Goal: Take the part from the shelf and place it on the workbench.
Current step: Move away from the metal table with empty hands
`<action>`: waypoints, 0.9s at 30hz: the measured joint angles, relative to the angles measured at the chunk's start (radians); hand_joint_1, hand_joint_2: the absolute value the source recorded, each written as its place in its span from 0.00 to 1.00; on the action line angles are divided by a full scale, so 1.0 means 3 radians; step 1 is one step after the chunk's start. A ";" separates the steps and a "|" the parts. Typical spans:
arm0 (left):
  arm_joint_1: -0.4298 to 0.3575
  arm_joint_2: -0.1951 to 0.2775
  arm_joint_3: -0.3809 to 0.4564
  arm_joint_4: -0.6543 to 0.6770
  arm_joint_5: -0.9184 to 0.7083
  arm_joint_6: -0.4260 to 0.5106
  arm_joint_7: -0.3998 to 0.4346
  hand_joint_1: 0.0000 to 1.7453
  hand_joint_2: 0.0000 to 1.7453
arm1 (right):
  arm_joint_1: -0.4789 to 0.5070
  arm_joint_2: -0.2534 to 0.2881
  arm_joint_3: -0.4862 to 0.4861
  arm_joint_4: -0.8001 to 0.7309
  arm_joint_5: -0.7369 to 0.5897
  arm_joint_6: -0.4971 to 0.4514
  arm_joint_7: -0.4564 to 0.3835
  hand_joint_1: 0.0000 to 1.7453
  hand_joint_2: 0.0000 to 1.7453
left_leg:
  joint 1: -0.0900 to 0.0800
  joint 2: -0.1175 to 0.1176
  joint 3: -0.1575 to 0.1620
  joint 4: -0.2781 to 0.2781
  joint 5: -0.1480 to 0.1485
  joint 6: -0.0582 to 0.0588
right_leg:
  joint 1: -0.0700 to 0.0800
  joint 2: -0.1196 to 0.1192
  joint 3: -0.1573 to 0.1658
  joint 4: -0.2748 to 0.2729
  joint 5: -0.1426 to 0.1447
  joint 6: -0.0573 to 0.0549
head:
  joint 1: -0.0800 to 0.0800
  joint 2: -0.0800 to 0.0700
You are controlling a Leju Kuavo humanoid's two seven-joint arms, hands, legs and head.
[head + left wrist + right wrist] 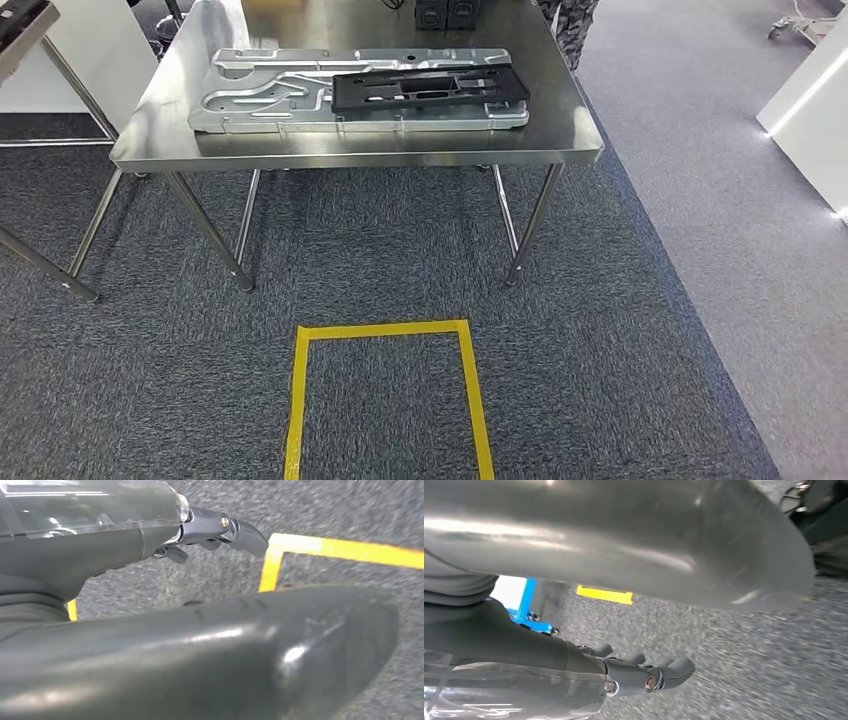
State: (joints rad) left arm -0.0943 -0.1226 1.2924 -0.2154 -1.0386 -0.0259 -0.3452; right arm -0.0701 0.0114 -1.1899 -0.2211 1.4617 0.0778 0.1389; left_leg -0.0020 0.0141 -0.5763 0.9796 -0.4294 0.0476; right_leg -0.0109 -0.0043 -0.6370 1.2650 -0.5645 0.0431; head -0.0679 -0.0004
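Note:
A steel workbench [360, 150] stands ahead in the head view. On it lies a large silver metal panel [260, 95], and a flat black frame part [430, 88] lies across the panel's right half. My left hand [150, 605] hangs over the carpet with its thick thumb [260, 650] apart from its dark fingers [220, 530]; it holds nothing. My right hand [574, 570] also hangs over the carpet, thumb [649, 540] apart from its fingers [654, 675], with nothing in it.
A yellow tape rectangle [385, 330] marks the carpet in front of the bench. Another metal-legged stand [30, 40] is at the far left, and a white cabinet [815, 110] at the right. Black boxes [445, 12] sit at the bench's far edge. A blue wheeled frame [529, 615] stands behind.

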 joint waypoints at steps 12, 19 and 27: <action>-0.0003 0.0085 -0.0052 0.0000 -0.0082 0.0043 0.0058 0.00 0.00 | -0.0044 0.0063 -0.0047 0.0009 -0.0084 -0.0031 0.0019 0.00 0.00 | 0.0026 -0.0022 -0.0377 0.0737 -0.0422 -0.0189 | 0.0037 -0.0037 0.0548 -0.1084 0.0270 -0.0223 | 0.0000 0.0000; -0.0019 0.0153 -0.0101 0.0000 -0.0131 0.0011 0.0083 0.00 0.00 | -0.0033 0.0131 -0.0107 0.0020 -0.0125 -0.0015 0.0168 0.00 0.00 | 0.0038 -0.0028 0.0382 0.0202 -0.0326 -0.0180 | 0.0054 -0.0041 0.0100 -0.0905 0.0508 -0.0161 | 0.0000 0.0000; -0.0006 0.0177 -0.0116 0.0000 -0.0154 -0.0118 0.0272 0.00 0.00 | -0.0005 0.0170 -0.0163 0.0036 -0.0168 -0.0007 0.0247 0.00 0.00 | 0.0006 0.0001 0.0247 -0.0040 -0.0175 -0.0005 | 0.0013 -0.0013 -0.0143 -0.0271 -0.0034 -0.0030 | 0.0001 0.0000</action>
State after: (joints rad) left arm -0.0961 -0.0694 1.2576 -0.2155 -1.0847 -0.0614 -0.2636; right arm -0.0717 0.0626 -1.2388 -0.2103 1.4114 0.0758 0.2129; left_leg -0.0001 0.0144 -0.5022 0.9675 -0.4819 0.0462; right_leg -0.0071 -0.0080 -0.6799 1.1836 -0.5748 0.0342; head -0.0677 -0.0004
